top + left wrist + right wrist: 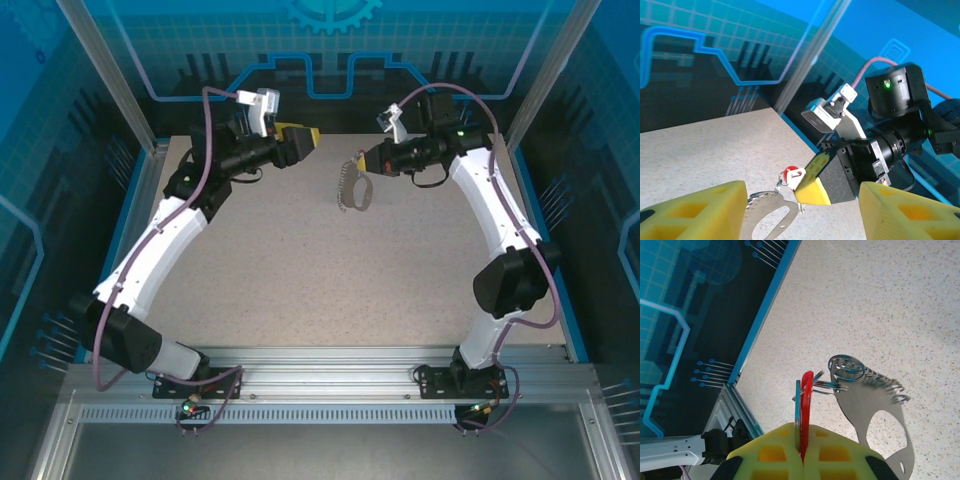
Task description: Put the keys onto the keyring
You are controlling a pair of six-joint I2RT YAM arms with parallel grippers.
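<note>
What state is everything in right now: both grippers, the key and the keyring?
Left gripper: open, empty.
Right gripper: shut on the red key.
Red key: clamped edge-on between the right gripper's pads.
Keyring: dangling beside the key, apparently linked to it by a small ring.

Robotics lab — aluminium frame (330, 365), blue panelled enclosure (200, 40)

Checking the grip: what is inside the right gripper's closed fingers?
The red key, edge-on, is clamped in the right gripper; rings of the keyring touch it. Its lower part is hidden between the yellow pads.
</note>
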